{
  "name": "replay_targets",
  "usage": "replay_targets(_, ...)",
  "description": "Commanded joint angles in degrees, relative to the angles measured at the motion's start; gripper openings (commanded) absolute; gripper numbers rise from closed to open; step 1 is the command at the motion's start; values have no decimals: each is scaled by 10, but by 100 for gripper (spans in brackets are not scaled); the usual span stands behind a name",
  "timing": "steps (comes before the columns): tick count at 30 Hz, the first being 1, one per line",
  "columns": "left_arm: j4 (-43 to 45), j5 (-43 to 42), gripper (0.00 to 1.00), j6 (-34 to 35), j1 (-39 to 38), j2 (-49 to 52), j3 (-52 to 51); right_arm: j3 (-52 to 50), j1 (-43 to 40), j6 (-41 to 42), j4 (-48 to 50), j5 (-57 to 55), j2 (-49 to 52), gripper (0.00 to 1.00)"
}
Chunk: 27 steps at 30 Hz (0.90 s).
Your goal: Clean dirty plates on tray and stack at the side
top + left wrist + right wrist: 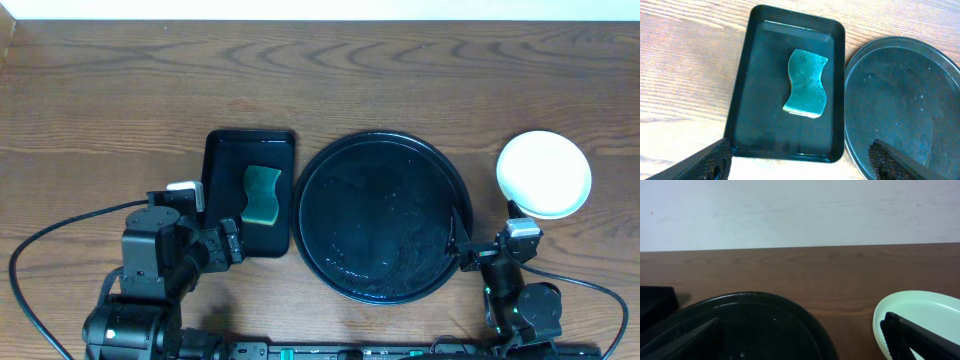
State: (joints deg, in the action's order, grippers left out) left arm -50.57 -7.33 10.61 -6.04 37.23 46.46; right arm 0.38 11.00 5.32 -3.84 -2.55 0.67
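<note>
Overhead: one round tray [312, 200] at centre, with the plates [543, 173] stacked on the table to its right and reading as a single pale disc. The right wrist view shows a mint top plate over a yellowish edge, cut off at the frame; the stack count is unclear. The left wrist view shows one sponge [806, 82] in one rectangular tray [740, 90]. The jaws of the left gripper [799, 147] and right gripper [800, 324] stand wide apart.

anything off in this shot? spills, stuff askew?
Only minor: the round tray shows a wet, speckled film, thickest on its near right side. The plates sit beside it, the sponge lies flat in the rectangular tray. Nothing tipped or broken.
</note>
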Motion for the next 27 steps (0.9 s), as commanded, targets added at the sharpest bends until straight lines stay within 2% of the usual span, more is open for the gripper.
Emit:
replay_targets(1, 1, -1, 88, -5, 2, -2, -3, -1, -10, -11, -2, 2, -3, 99)
replay_targets(27, -2, 2, 89, -5, 2, -27, -3, -1, -10, -11, -2, 2, -3, 99)
